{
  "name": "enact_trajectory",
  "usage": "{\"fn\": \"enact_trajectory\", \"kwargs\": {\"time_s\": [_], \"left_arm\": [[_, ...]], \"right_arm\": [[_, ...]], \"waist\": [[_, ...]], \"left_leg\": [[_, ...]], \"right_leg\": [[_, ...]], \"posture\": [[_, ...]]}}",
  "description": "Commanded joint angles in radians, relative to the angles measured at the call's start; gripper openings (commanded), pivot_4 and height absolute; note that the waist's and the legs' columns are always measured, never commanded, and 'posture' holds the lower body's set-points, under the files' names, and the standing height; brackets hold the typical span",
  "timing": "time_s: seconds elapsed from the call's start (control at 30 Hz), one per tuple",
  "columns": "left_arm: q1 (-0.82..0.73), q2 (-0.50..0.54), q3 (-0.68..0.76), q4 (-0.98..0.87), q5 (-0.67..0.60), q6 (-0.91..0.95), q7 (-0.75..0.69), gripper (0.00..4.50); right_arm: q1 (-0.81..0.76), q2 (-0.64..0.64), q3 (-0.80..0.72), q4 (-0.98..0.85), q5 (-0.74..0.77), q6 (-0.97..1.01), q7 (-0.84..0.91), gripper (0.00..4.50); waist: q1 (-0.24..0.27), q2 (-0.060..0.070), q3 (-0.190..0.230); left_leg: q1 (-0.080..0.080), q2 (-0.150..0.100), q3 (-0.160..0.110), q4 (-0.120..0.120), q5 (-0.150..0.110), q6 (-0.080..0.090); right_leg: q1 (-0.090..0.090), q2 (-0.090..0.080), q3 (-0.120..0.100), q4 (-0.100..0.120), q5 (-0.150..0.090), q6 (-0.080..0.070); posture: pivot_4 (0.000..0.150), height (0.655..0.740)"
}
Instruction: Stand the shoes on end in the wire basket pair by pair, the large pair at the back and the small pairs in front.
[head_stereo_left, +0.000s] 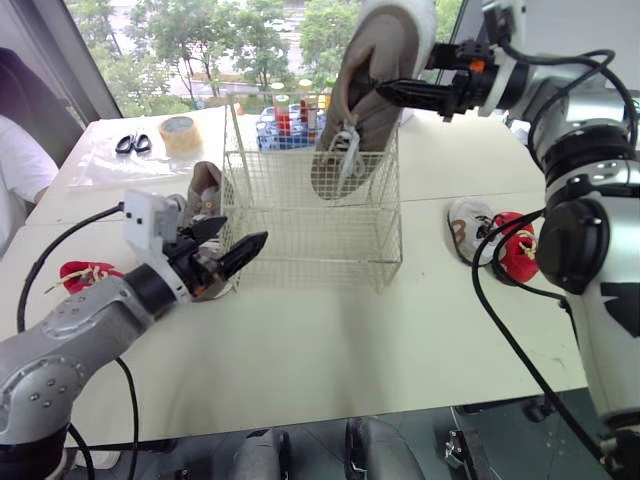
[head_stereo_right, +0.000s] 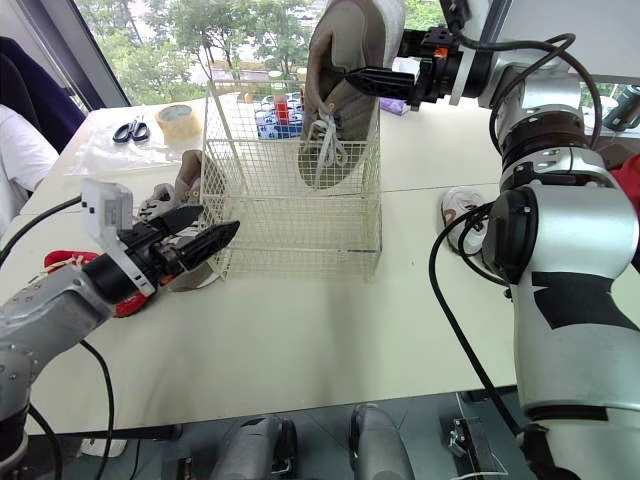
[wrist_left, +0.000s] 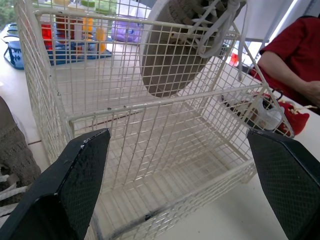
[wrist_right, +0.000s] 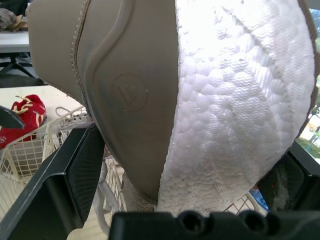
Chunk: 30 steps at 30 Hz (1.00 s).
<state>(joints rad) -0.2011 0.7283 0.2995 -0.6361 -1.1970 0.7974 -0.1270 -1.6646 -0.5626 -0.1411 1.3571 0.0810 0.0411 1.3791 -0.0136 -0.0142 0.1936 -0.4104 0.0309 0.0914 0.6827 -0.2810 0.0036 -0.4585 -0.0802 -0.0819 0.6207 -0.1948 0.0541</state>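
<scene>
My right gripper (head_stereo_left: 385, 91) is shut on the heel of a large beige shoe (head_stereo_left: 365, 80) with a white sole. The shoe hangs toe down, its toe just inside the back right of the wire basket (head_stereo_left: 310, 245); in the right wrist view the shoe (wrist_right: 165, 95) sits between the fingers. The matching beige shoe (head_stereo_left: 205, 188) lies on the table left of the basket. My left gripper (head_stereo_left: 235, 242) is open and holds nothing, just off the basket's front left corner and facing the basket (wrist_left: 165, 150). One small red shoe (head_stereo_left: 85, 272) lies at far left. A small white shoe (head_stereo_left: 468, 225) and a small red shoe (head_stereo_left: 515, 250) lie right of the basket.
Behind the basket stands a blue crate of bottles (head_stereo_left: 285, 122); a tape roll (head_stereo_left: 180, 131) and scissors (head_stereo_left: 132, 143) lie at the back left of the table. A person in white (head_stereo_left: 15, 170) sits at the left edge. A red sleeve (wrist_left: 295, 60) rests by the table's right side.
</scene>
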Motion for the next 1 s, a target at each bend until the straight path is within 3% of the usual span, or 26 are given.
{"fn": "enact_trajectory", "kwargs": {"time_s": [0.03,0.2,0.43,0.8,1.0], "left_arm": [[-0.025,-0.005,-0.011,-0.003,0.021,-0.011,-0.009,4.5],[-0.023,-0.012,-0.025,-0.004,0.044,-0.008,-0.006,4.5],[0.0,-0.027,-0.027,0.006,0.08,-0.02,-0.026,4.5],[0.019,-0.045,-0.039,0.04,0.163,-0.03,-0.102,4.5],[0.023,-0.058,-0.04,0.039,0.19,-0.028,-0.121,4.5]], "right_arm": [[-0.023,0.009,0.002,-0.043,-0.011,-0.019,0.0,4.45],[-0.005,0.018,0.033,-0.034,-0.05,0.043,-0.002,4.45],[0.012,0.0,-0.042,-0.032,0.008,0.173,-0.019,4.45],[0.076,-0.065,0.183,-0.058,-0.24,-0.225,-0.061,4.45],[0.037,-0.092,0.147,-0.038,-0.204,-0.123,0.008,4.45]], "waist": [[0.0,0.0,0.0],[0.001,0.0,0.0],[0.001,0.0,0.0],[-0.001,0.0,0.0],[-0.001,0.0,0.0]], "left_leg": [[0.0,0.0,0.0,0.0,0.0,0.0],[0.0,0.0,0.0,0.0,0.0,-0.001],[0.0,0.0,0.0,0.0,0.0,-0.001],[0.002,0.0,0.0,0.001,0.001,-0.001],[0.003,0.0,0.0,0.001,0.002,-0.003]], "right_leg": [[0.0,0.0,0.0,0.0,0.0,0.0],[0.0,0.0,0.0,0.0,0.0,0.0],[0.0,0.0,0.0,0.0,0.0,0.0],[0.001,0.0,0.0,0.002,0.0,0.0],[0.001,0.0,0.001,0.005,0.0,0.0]], "posture": [[0.15,0.74],[0.15,0.74],[0.15,0.74],[0.15,0.74],[0.15,0.74]]}}
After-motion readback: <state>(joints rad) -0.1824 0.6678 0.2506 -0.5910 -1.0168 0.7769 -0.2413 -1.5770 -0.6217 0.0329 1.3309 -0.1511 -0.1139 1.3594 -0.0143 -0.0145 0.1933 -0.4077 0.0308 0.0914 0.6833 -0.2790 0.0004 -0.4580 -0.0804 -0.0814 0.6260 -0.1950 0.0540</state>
